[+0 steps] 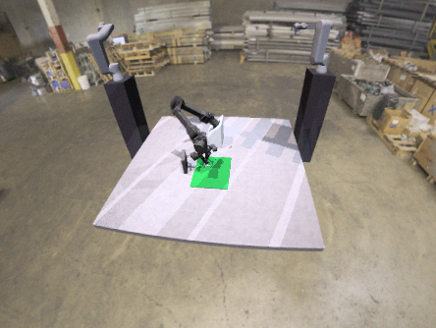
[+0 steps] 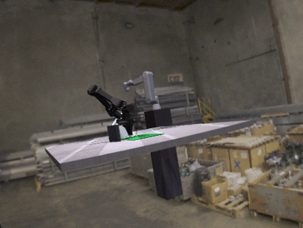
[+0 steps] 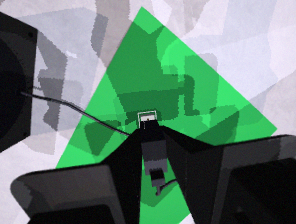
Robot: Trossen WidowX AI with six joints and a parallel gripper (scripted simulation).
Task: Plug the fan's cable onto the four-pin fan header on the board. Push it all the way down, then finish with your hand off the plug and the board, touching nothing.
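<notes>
The green board (image 1: 222, 178) (image 2: 151, 136) (image 3: 145, 35) lies flat on the table. The white four-pin fan header (image 3: 146, 118) shows on it, just beyond my fingertips in the wrist view. My gripper (image 1: 206, 162) (image 2: 130, 135) (image 3: 150, 131) is shut on the dark fan plug (image 3: 154, 151), low over the board. The plug's front end overlaps the header's near edge in the wrist view; the fingers hide part of both. I cannot tell how deep the plug sits. The thin dark cable (image 3: 71, 105) runs from the black fan (image 1: 185, 162) (image 2: 114, 133) (image 3: 15, 85) to behind my left finger.
The fan stands upright on the table (image 1: 147, 211) (image 2: 85, 160), left of the board in the top view. A white panel (image 1: 216, 134) stands behind the board, near the arm. Two grey arms (image 1: 100, 46) (image 1: 320, 41) stand on dark pillars beyond the table's sides.
</notes>
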